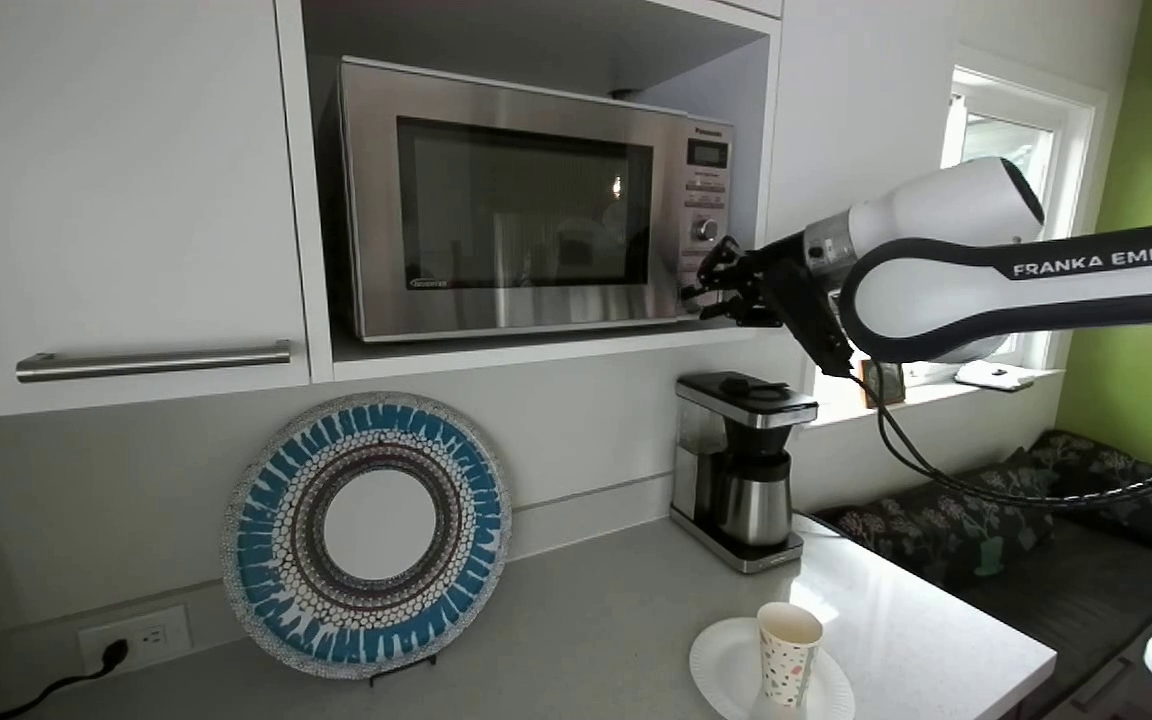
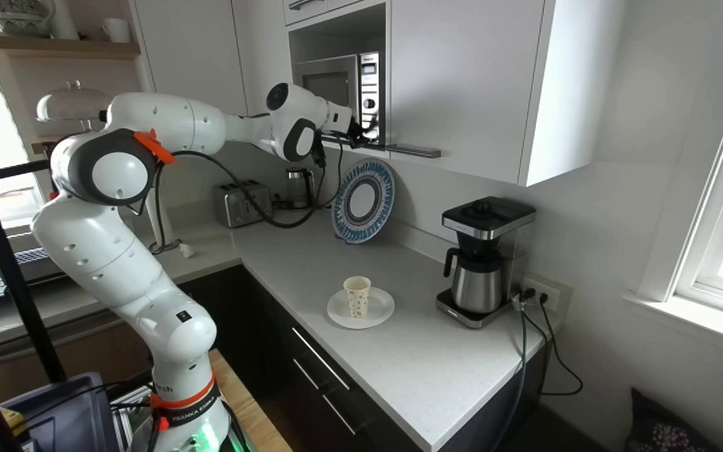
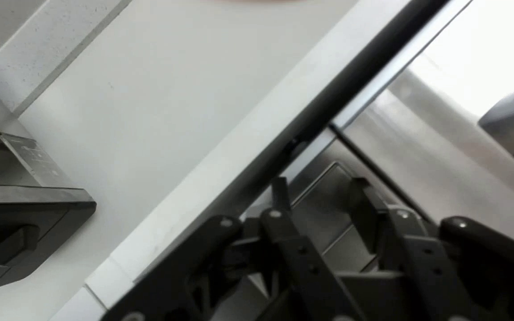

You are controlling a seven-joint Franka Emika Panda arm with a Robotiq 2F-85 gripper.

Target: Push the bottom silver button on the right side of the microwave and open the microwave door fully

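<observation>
The stainless-steel microwave (image 1: 711, 125) sits in a white cabinet niche, seen in both exterior views. Its microwave door (image 1: 526, 210), with a dark glass window, looks closed against the frame. My gripper (image 1: 698, 302) is at the lower end of the control strip, on the door's right. In the wrist view my gripper (image 3: 321, 191) is open, its black fingers (image 3: 280, 191) apart with nothing held. Between them shows the bottom silver button (image 3: 321, 214), a flat outlined panel beside the dark door gap. Whether a fingertip touches it I cannot tell.
The niche's white bottom edge (image 1: 536, 355) runs just under the microwave. Below on the counter stand a coffee maker (image 1: 746, 470), a round blue-patterned plate (image 1: 266, 520), and a paper cup (image 1: 786, 655) on a paper plate (image 1: 716, 660). A bar handle (image 2: 413, 151) sticks out from the neighbouring cabinet.
</observation>
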